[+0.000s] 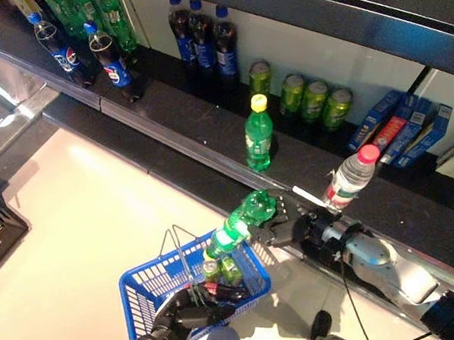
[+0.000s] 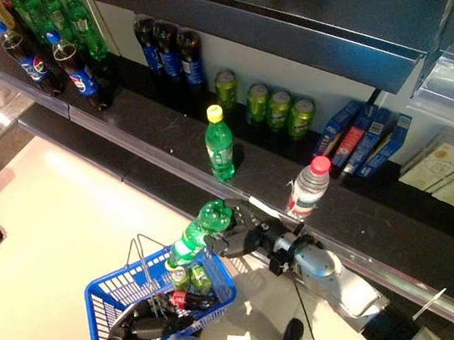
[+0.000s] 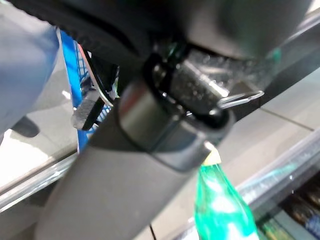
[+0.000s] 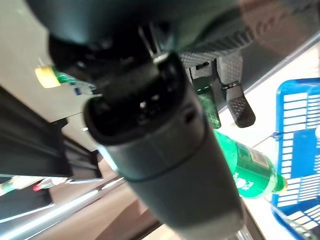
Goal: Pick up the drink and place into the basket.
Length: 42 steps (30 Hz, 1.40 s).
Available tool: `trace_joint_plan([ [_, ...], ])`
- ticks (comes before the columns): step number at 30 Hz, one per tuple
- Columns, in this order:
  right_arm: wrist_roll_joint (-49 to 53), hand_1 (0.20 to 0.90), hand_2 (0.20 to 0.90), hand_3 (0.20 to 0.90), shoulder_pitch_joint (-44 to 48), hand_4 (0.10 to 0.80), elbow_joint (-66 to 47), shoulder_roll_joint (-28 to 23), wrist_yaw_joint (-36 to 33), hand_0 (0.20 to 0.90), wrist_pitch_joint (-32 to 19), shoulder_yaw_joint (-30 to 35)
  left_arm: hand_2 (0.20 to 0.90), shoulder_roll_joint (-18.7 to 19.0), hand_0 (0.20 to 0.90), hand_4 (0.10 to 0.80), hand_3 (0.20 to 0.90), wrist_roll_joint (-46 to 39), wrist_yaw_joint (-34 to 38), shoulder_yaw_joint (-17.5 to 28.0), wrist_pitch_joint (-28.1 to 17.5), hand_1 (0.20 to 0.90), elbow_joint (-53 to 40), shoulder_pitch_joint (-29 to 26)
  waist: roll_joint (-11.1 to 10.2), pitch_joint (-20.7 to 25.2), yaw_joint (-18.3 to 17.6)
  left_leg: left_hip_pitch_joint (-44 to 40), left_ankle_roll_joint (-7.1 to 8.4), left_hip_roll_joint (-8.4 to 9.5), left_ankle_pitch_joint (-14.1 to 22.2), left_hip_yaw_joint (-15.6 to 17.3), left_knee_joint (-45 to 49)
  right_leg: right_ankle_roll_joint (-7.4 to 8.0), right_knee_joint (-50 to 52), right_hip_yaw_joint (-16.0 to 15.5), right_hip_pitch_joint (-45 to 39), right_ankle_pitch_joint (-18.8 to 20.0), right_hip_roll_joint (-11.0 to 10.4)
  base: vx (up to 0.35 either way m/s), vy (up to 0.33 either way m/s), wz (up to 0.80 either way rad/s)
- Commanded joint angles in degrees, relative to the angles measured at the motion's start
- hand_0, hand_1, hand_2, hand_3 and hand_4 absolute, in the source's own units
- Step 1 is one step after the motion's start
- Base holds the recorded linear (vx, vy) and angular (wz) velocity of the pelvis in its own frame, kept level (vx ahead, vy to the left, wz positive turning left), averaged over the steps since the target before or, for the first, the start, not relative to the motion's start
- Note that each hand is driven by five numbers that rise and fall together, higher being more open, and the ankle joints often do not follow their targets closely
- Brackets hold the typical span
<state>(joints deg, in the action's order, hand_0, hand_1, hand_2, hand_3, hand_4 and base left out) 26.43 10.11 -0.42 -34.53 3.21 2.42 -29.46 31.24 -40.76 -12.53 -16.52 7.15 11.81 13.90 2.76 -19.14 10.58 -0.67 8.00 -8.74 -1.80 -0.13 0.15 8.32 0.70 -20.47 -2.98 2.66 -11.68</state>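
- While the blue plastic shopping basket [image 1: 147, 293] hangs low in front of the robot, the left hand [image 1: 197, 308] grips it by its wire handles with its fingers curled, holding the opening up so that a drink can be dropped in.
- The right hand [image 1: 290, 226] is wrapped around the base end of a green plastic soda bottle [image 1: 239, 224], the task's drink, with its dark fingers [image 4: 235, 100] closed round the bottle's body.
- That bottle lies tilted, its capped neck pointing down toward the basket's open top and its base toward the shelf, a pose that would let it slide in neck first.
- The bottle's lower end sits just above the basket's far rim, so in my judgement the placing is well along but the release is not yet done.
- Inside the basket lie a few drinks already, among them small green cans [image 1: 222, 270], which leave less room for the new bottle to settle.
- On the dark shelf [image 1: 207, 151] behind stand another green bottle with a yellow cap [image 1: 258, 134], a clear bottle with a pink cap [image 1: 351, 175] close beside the right arm, and a row of green cans [image 1: 311, 95].
- The clear bottle's nearness to the right arm looks a risk: a careless pull back could knock it.
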Motion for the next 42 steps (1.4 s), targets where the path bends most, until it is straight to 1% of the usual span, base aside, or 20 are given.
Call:
trace_joint_plan([
  [1, 2.5, 0.300, 0.300, 0.200, 9.7, 0.100, -5.6, 2.8, -1.0, 0.300, -11.1, -2.4, 0.300, 2.6, 0.300, 0.100, 0.200, -10.1, -11.3, 0.4, -9.8, 0.300, -23.2, -6.1, 0.7, 4.6, 1.0, 2.4, -0.58, -0.56, -1.0, -0.5, 6.3, -2.60, 10.3, 0.5, 1.2, -5.3, -1.8, 0.034, 0.006, 0.09],
  [7, 1.2, 0.300, 0.300, 0.200, 11.9, 0.100, -1.3, 4.9, -2.6, 0.300, -10.1, -4.7, 0.300, 3.0, 0.300, 0.100, 0.200, -15.6, -13.1, -0.8, -8.6, 0.300, -26.7, -8.3, 1.2, 3.8, 1.9, 3.4, -0.58, 0.07, -1.1, -1.6, 7.0, -2.71, 10.7, -0.1, 1.5, -5.3, -2.2, 0.014, 0.011, 0.09],
  [9, 1.1, 0.300, 0.300, 0.200, 12.4, 0.100, 1.2, 5.7, -3.2, 0.300, -9.4, -5.6, 0.300, 3.3, 0.300, 0.100, 0.200, -18.2, -15.2, -0.8, -8.7, 0.300, -27.5, -9.0, 1.3, 3.4, 2.3, 3.8, -0.64, 0.49, -1.0, -2.1, 7.4, -2.71, 10.8, -0.4, 1.5, -5.2, -2.5, 0.018, 0.020, 0.10],
  [13, -0.1, 0.300, 0.300, 0.200, 12.7, 0.100, 5.8, 7.1, -3.6, 0.300, -8.8, -7.0, 0.300, 3.7, 0.300, 0.100, 0.200, -20.5, -18.8, -0.9, -8.8, 0.300, -29.8, -9.6, 1.5, 2.8, 3.2, 4.5, -0.81, 1.15, -0.7, -2.9, 8.1, -2.74, 11.1, -1.0, 1.6, -5.1, -3.0, 0.012, 0.017, 0.11],
  [17, -1.6, 0.300, 0.300, 0.200, 13.0, 0.100, 10.2, 9.0, -4.0, 0.300, -8.2, -8.5, 0.300, 3.4, 0.300, 0.100, 0.200, -21.3, -20.9, -1.7, -8.2, 0.300, -31.6, -10.3, 1.6, 2.1, 4.0, 5.2, -0.91, 1.77, -0.4, -3.5, 8.9, -2.73, 11.4, -1.8, 1.7, -5.0, -3.5, 0.021, 0.026, 0.08],
  [21, 0.6, 0.300, 0.300, 0.200, 14.1, 0.100, 14.3, 11.0, -3.7, 0.300, -6.5, -9.9, 0.300, 3.9, 0.300, 0.100, 0.200, -21.5, -23.0, -2.3, -8.3, 0.300, -32.5, -11.5, 1.9, 1.1, 5.1, 6.3, -1.09, 2.57, -0.3, -4.5, 9.6, -2.65, 11.8, -2.5, 2.0, -4.9, -4.1, 0.013, 0.029, 0.13],
  [26, 3.6, 0.300, 0.300, 0.200, 14.9, 0.100, 18.4, 13.9, -3.1, 0.300, -5.9, -10.6, 0.300, 4.0, 0.300, 0.100, 0.200, -21.2, -23.9, -2.4, -8.2, 0.300, -32.9, -12.2, 2.2, -0.1, 6.5, 7.3, -1.28, 3.37, -0.3, -5.7, 9.9, -2.50, 12.0, -3.6, 2.2, -4.7, -4.5, 0.001, 0.004, 0.15],
  [32, -0.2, 0.300, 0.300, 0.200, 15.9, 0.100, 21.7, 15.8, -2.7, 0.300, -2.9, -12.2, 0.300, 4.1, 0.300, 0.100, 0.200, -21.0, -25.5, -1.9, -7.3, 0.300, -33.5, -12.4, 2.3, -1.6, 8.0, 8.3, -1.35, 4.03, -0.3, -6.8, 10.1, -2.42, 12.5, -4.1, 2.7, -4.7, -4.8, -0.002, -0.007, 0.12],
  [33, -1.2, 0.300, 0.300, 0.200, 16.5, 0.100, 23.0, 16.2, -3.0, 0.300, -1.0, -12.8, 0.300, 4.3, 0.300, 0.100, 0.200, -21.0, -25.8, -2.0, -7.0, 0.300, -33.6, -12.6, 2.2, -2.0, 8.5, 8.6, -1.35, 4.20, -0.4, -7.1, 10.1, -2.36, 12.5, -4.4, 2.7, -4.5, -4.9, 0.014, -0.012, 0.04],
  [34, -1.3, 0.300, 0.300, 0.200, 16.6, 0.100, 23.1, 16.2, -3.0, 0.300, -0.6, -12.9, 0.300, 4.3, 0.300, 0.100, 0.200, -21.0, -25.8, -2.0, -7.0, 0.300, -33.5, -12.6, 2.2, -2.0, 8.5, 8.6, -1.36, 4.22, -0.4, -7.2, 10.1, -2.35, 12.5, -4.4, 2.7, -4.5, -4.9, 0.010, -0.025, 0.04],
  [37, -0.7, 0.300, 0.300, 0.200, 17.9, 0.100, 26.5, 17.1, -2.9, 0.300, 2.8, -13.8, 0.300, 4.5, 0.300, 0.100, 0.200, -20.7, -26.0, -1.9, -6.2, 0.300, -33.8, -13.3, 2.0, -2.6, 9.5, 9.2, -1.50, 4.40, -0.5, -7.6, 10.1, -2.32, 12.5, -5.0, 3.0, -4.5, -5.0, -0.004, -0.034, 0.10],
  [40, 1.8, 0.300, 0.300, 0.200, 19.2, 0.100, 31.4, 18.8, -1.4, 0.300, 9.3, -13.9, 0.300, 4.1, 0.300, 0.100, 0.200, -19.9, -26.4, -2.0, -5.1, 0.300, -33.9, -13.8, 1.8, -3.2, 10.5, 9.7, -1.57, 4.46, -0.5, -8.2, 10.5, -2.37, 12.6, -5.6, 3.0, -4.5, -4.9, 0.005, -0.041, 0.16],
  [42, 2.3, 0.300, 0.300, 0.200, 19.8, 0.100, 33.1, 19.2, -0.8, 0.300, 10.2, -13.9, 0.300, 4.1, 0.300, 0.100, 0.200, -19.7, -26.6, -1.9, -4.8, 0.300, -33.9, -14.0, 1.7, -3.3, 10.9, 9.8, -1.61, 4.47, -0.5, -8.3, 10.5, -2.40, 12.6, -5.7, 2.9, -4.5, -4.8, 0.004, -0.042, 0.06],
])
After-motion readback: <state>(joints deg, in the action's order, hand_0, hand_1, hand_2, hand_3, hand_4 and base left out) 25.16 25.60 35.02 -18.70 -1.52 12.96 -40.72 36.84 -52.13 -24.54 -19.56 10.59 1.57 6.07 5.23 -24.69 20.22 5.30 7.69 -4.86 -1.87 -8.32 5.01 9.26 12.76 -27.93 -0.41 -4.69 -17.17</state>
